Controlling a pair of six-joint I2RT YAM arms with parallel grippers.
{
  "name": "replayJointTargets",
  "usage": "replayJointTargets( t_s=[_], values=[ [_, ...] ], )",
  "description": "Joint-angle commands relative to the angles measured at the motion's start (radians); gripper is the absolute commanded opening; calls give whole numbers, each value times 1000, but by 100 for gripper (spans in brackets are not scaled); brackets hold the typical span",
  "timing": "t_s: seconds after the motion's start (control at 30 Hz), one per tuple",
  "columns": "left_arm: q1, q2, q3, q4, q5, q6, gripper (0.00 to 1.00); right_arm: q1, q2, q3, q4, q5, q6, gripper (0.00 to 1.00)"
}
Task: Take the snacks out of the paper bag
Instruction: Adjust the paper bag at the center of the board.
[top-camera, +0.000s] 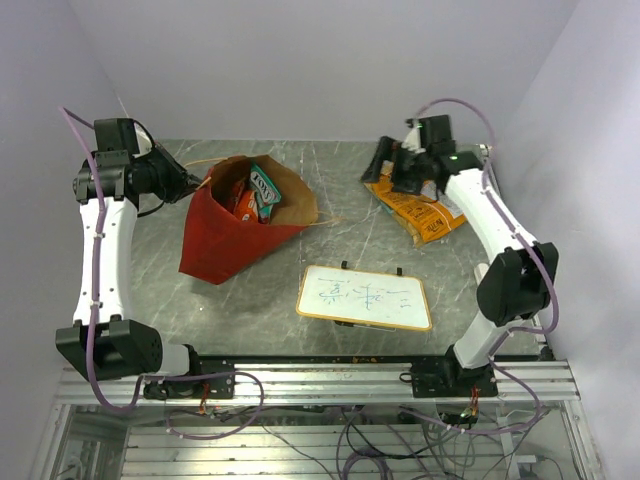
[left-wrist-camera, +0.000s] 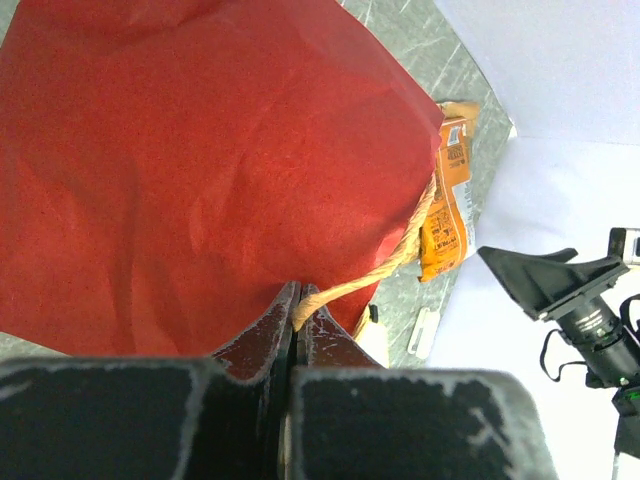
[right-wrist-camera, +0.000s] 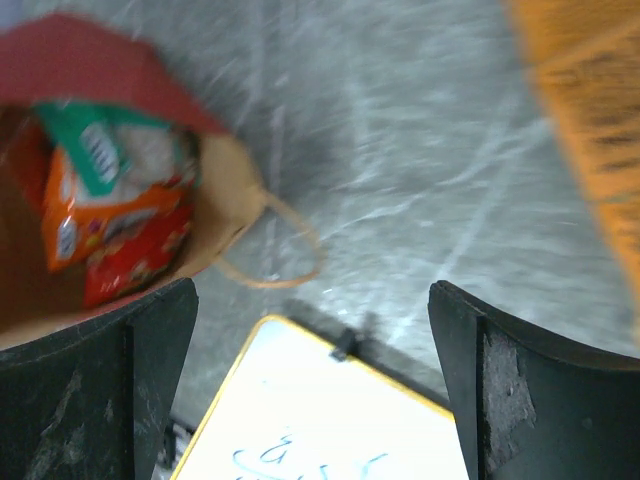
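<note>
The red paper bag (top-camera: 215, 240) lies on its side at left centre, its brown mouth facing right. Teal (top-camera: 264, 188), orange and red snacks (top-camera: 245, 205) show inside the mouth. My left gripper (top-camera: 190, 185) is at the bag's upper left rim. In the left wrist view this gripper (left-wrist-camera: 297, 300) is shut on the bag's string handle (left-wrist-camera: 390, 265). A large orange chip bag (top-camera: 425, 215) lies flat at the right. My right gripper (top-camera: 405, 180) hovers over its far end. In the right wrist view it (right-wrist-camera: 315, 300) is open with nothing between the fingers.
A yellow-framed whiteboard (top-camera: 365, 297) with blue scribbles lies in front of centre, between the two arms. A small white bar (left-wrist-camera: 425, 333) lies on the table near it. The table's back edge meets the wall just behind both grippers.
</note>
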Motion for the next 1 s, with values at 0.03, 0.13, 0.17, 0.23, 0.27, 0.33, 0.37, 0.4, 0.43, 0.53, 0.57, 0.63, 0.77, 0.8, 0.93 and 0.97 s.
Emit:
replayJointTargets(
  t_s=[0.03,0.13,0.17,0.23,0.27,0.33,0.37,0.4,0.43,0.53,0.57,0.63,0.77,0.8,0.93,0.97],
  values=[
    [-2,-6,25,6,19,13,7,198,50,36,1,-30,-61,100],
    [0,5,41,-20,10,21,7,190,129,59,-17,-41,-73,100],
    [0,19,67,-42,6,32,7,186,173,88,-30,-74,-86,100],
    [0,42,103,-57,4,62,7,185,218,108,-2,-145,-116,100],
    [0,48,107,-55,6,67,7,188,237,104,31,-195,-130,100],
    [0,62,121,-62,-1,77,7,194,281,110,58,-238,-132,98],
    [0,70,128,-66,2,81,7,195,307,119,60,-260,-125,97],
    [-1,76,131,-62,7,80,7,198,338,125,67,-284,-112,96],
    [-1,78,128,-54,12,77,7,201,361,129,72,-306,-98,95],
    [0,90,128,-42,15,72,7,206,410,138,85,-346,-86,91],
    [-1,97,133,-42,16,70,7,208,420,140,84,-356,-89,90],
    [-2,114,145,-38,26,65,7,209,431,140,87,-403,-98,84],
    [-5,148,170,-5,56,27,7,232,428,106,119,-473,-83,37],
    [-8,159,183,-6,56,9,7,242,421,99,121,-471,-72,28],
    [-31,193,218,5,87,-72,7,309,359,89,96,-447,-72,11],
    [-33,207,236,-5,95,-77,7,335,340,81,95,-433,-74,8]
  ],
)
